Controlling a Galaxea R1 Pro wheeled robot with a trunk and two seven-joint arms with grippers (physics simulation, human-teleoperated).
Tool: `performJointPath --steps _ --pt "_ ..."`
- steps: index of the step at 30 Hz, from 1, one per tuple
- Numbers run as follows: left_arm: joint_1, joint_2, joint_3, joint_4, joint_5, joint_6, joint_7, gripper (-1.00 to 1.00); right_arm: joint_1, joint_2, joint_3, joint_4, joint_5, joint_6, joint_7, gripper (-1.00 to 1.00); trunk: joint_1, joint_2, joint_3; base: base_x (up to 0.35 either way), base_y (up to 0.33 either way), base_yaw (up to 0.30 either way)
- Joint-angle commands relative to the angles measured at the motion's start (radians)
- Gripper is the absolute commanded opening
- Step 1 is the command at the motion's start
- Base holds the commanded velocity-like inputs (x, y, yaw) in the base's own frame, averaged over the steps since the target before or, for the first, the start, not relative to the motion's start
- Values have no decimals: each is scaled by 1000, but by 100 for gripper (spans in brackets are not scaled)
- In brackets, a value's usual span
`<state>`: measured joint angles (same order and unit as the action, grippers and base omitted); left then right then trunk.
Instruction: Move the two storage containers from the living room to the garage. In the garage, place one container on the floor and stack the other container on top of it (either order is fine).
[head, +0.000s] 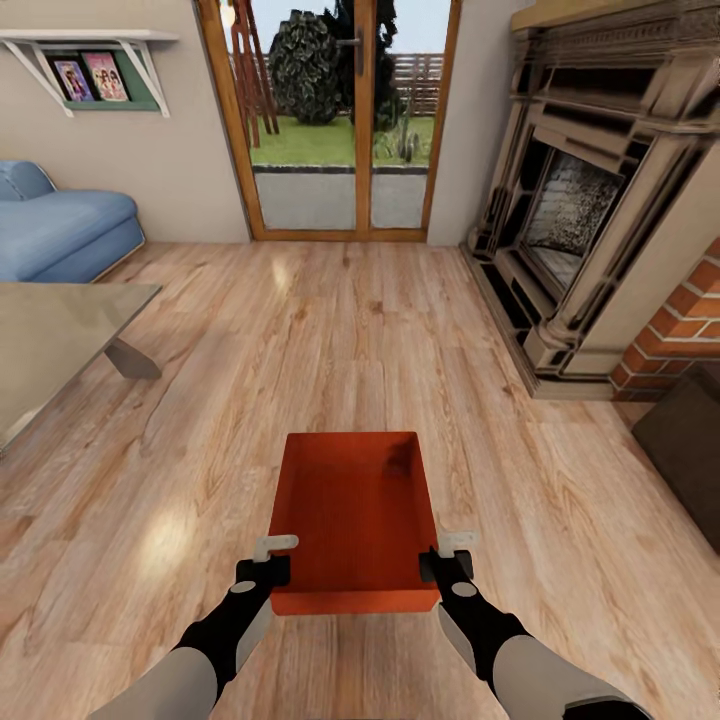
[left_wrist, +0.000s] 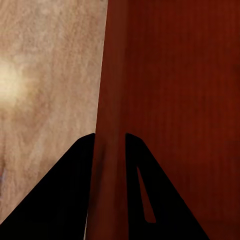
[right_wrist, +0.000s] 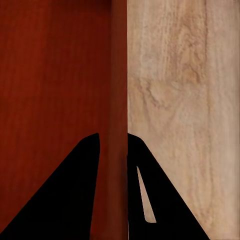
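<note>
Right now storage container sits over living-rm wood floor, left end effector & right end effector each clamped on a side wall. Prob light, rigid, thin slick walls; hold both rims evenly.

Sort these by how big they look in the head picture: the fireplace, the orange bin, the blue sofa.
1. Fireplace, biggest.
2. Orange bin, though it's nearest the camera, which helps.
3. Blue sofa, partly cut off by the picture's edge, so unsure.
</note>
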<state>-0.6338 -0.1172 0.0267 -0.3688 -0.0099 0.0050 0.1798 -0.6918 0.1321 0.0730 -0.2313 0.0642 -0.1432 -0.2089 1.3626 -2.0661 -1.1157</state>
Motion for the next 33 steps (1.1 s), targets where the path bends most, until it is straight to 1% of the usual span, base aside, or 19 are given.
performJointPath --steps 1,33 --pt "0 -1 4 2 2 1 7 -100 -1 0 -9 -2 14 -3 -9 -100 -4 7 3 0 0 0" --pt "0 0 4 2 2 0 7 -100 -1 1 -10 -2 17 -7 -9 -100 -127 231 103 0 0 0"
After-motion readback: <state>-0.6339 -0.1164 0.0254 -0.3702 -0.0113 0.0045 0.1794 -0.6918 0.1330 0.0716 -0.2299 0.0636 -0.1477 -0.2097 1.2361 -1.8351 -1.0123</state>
